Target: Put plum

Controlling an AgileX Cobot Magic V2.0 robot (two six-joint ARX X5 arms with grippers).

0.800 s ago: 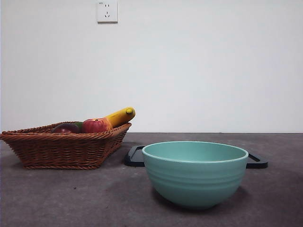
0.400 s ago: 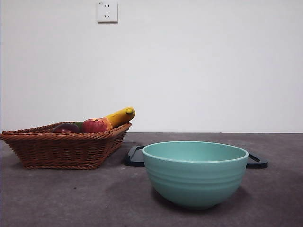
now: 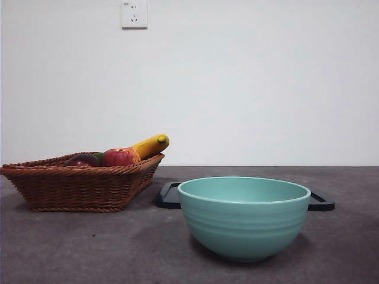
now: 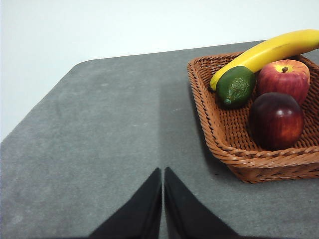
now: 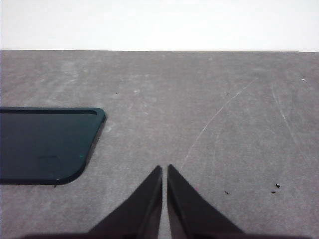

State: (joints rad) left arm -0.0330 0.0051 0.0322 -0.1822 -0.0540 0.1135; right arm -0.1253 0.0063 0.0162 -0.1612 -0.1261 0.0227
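Background: a plain white wall with a white socket [image 3: 134, 14] high on it, behind a dark grey table [image 3: 89, 248].
Table: its far corner shows in the left wrist view; the right wrist view shows scratched grey surface.
Bowl: a round mint-green ceramic bowl [image 3: 244, 218] stands near and large in the front view and hides the middle of the tray behind it.
Tray: a flat black plastic tray [image 5: 45, 144]; in the front view only its two ends show, and the right wrist view cuts it off at the picture's edge.
Basket: a brown woven wicker basket [image 4: 219, 134], well apart from the bowl; its wall hides the lower parts of the fruit in the front view.
Banana: a long yellow banana [image 4: 269, 52] leans over the basket rim.
Apple: a red-and-yellow apple [image 4: 283, 79] lies beside the plum.
Plum: the glossy dark maroon plum [image 4: 276, 121] lies in the basket, touching the apple; from the front only its top shows [image 3: 82, 160].
Green fruit: a small dark green bumpy fruit [image 4: 235, 86] lies under the banana.
Left gripper [image 4: 163, 174]: jaws pressed together, holding nothing, above bare table beside the basket.
Right gripper [image 5: 165, 172]: jaws closed with only a thin slit, empty, near the tray's corner.
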